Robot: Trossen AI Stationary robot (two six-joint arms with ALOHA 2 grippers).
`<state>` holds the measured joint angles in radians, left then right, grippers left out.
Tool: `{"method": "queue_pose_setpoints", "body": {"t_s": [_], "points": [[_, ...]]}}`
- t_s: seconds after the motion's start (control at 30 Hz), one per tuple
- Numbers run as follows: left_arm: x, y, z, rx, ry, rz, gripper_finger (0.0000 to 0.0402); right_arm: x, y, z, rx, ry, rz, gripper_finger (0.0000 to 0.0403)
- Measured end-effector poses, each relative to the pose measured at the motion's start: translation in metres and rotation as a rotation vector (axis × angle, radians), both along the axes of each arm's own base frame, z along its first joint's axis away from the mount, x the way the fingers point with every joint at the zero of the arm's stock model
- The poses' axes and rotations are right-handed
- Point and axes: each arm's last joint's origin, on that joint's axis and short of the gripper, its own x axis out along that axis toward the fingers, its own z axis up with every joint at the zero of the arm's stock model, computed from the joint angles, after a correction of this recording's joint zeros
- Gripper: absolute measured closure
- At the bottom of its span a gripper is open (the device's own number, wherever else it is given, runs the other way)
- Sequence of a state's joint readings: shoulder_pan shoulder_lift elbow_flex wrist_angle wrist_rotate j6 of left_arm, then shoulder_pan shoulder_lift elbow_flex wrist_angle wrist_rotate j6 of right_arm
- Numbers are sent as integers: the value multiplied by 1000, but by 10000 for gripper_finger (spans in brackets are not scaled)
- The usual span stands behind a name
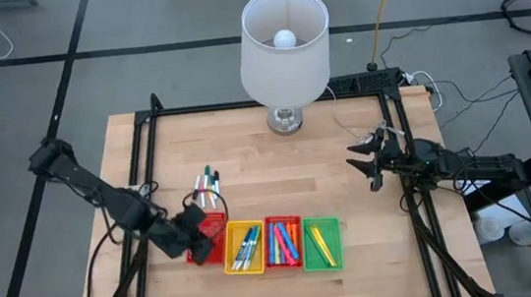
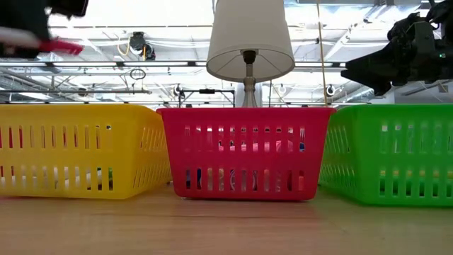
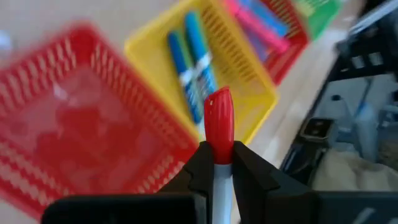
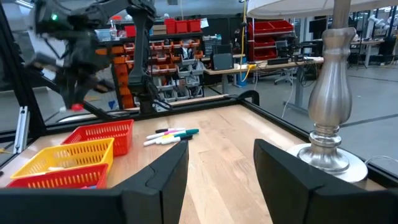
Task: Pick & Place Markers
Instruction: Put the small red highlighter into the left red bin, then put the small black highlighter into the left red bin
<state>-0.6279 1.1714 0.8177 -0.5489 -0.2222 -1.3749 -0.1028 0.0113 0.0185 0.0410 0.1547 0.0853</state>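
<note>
My left gripper (image 1: 195, 233) hovers over the leftmost red mesh tray (image 1: 213, 235), shut on a white marker with a red cap (image 3: 219, 121). In the low view that marker (image 2: 62, 47) sticks out of the gripper high above the trays. A few loose markers (image 1: 208, 184) with green, pink and dark caps lie flat on the wood beyond the red tray. Blue markers (image 3: 193, 59) lie in the yellow tray (image 1: 244, 247). Pink and blue ones fill the second red tray (image 1: 283, 242), and yellow ones lie in the green tray (image 1: 321, 244). My right gripper (image 1: 368, 164) waits open at the table's right side. My left gripper pinches the marker between its two fingers on the white barrel (image 3: 221, 180), just behind the red cap. The marker lies along the fingers, and its cap end sticks out past the fingertips. It is lifted clear above the red tray.
A table lamp with a white shade (image 1: 284, 43) stands on its metal base (image 1: 284, 120) at the far middle of the table. A black frame rail (image 1: 147, 151) runs along the table's edges. Bare wood lies between the lamp and the trays.
</note>
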Motion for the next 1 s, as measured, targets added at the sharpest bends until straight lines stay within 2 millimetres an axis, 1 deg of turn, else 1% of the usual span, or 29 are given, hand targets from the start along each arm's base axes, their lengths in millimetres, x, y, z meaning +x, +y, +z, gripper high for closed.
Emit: {"method": "queue_pose_setpoints", "body": {"t_s": [0.13,0.23,0.3,0.4,0.63,0.83,1.0], "points": [[6,-10,-21,-27,137,27,364,0,0,0,0,0,0,234],[6,-6,-35,4,267,61,364,0,0,0,0,0,0,234],[4,-2,-39,32,322,85,361,0,0,0,0,0,0,234],[4,3,-40,50,343,122,349,0,0,0,0,0,0,234],[8,9,-39,50,336,148,319,0,0,0,0,0,0,234],[9,11,-39,58,331,151,316,0,0,0,0,0,0,234],[9,11,-39,80,325,111,315,0,0,0,0,0,0,234]]}}
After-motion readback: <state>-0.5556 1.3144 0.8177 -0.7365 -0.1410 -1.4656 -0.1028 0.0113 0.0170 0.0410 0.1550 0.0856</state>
